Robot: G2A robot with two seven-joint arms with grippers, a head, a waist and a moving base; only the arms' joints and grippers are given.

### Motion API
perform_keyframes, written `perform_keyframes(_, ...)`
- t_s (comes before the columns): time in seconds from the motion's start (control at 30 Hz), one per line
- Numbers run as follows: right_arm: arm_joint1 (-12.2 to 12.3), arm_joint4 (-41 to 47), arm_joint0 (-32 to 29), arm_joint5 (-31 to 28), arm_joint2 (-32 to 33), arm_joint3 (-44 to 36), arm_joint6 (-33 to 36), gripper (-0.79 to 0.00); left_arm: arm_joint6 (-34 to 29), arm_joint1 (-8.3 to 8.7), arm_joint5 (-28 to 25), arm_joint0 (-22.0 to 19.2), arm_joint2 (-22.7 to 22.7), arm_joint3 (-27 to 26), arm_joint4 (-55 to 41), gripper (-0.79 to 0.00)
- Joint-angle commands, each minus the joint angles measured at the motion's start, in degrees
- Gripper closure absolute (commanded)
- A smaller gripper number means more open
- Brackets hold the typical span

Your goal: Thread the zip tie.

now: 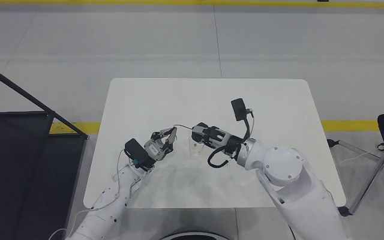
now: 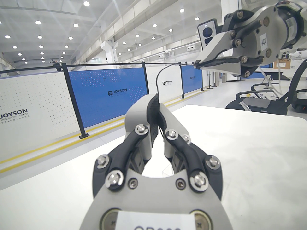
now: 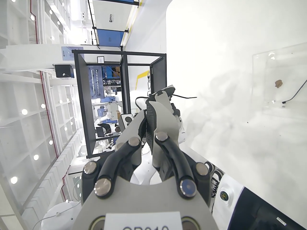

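A thin black zip tie (image 1: pixel 182 126) spans the short gap between my two grippers above the middle of the white table (image 1: pixel 270 108). My left gripper (image 1: pixel 171 138) is shut on one end. In the left wrist view the zip tie (image 2: pixel 159 72) rises from the left gripper (image 2: pixel 157 96) and curves over to the right gripper (image 2: pixel 197 66), which pinches the other end. My right gripper (image 1: pixel 195 129) is shut too. In the right wrist view the right gripper (image 3: pixel 149 102) meets the left arm's fingers (image 3: pixel 168 92), and a free tail of the zip tie (image 3: pixel 187 97) sticks out past them.
A clear plastic sheet (image 3: pixel 275 72) lies flat on the table (image 3: pixel 215 37) under the grippers, with another black zip tie (image 3: pixel 293 96) and a small brown speck (image 3: pixel 278 83) on it. Black-framed barriers (image 2: pixel 72 101) stand beyond the table's left edge.
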Motion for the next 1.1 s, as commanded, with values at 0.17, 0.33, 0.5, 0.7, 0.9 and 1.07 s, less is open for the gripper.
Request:
perform_keyframes(0.17,0.92,-2.04,-2.11,2.78,3.01,-2.66,3.22,0.0,-1.99,0.04,1.21,1.37,-1.25,-2.7,-1.56,0.0)
perform_keyframes(0.33,1.28,-2.59,-4.5,2.37,4.55,-4.63,2.87,0.0,-2.0,0.01,1.57,1.77,-1.55,-3.24,-1.5,0.0)
perform_keyframes(0.5,1.45,-2.94,-5.44,2.78,5.04,-5.44,3.02,0.0,-2.11,-0.08,1.6,1.81,-1.56,-3.32,-1.43,0.0)
perform_keyframes(0.7,1.56,-3.96,-5.0,4.83,4.88,-5.57,3.59,0.0,-2.13,-0.09,1.6,1.8,-1.57,-3.32,-1.42,0.0)
perform_keyframes(0.9,1.56,-3.96,-5.0,4.83,4.88,-5.57,3.59,0.0,-2.13,-0.09,1.6,1.8,-1.57,-3.32,-1.42,0.0)
perform_keyframes(1.07,1.42,-4.16,-5.71,3.42,3.99,-5.25,2.24,0.0,-2.13,-0.09,1.6,1.8,-1.57,-3.32,-1.42,0.0)
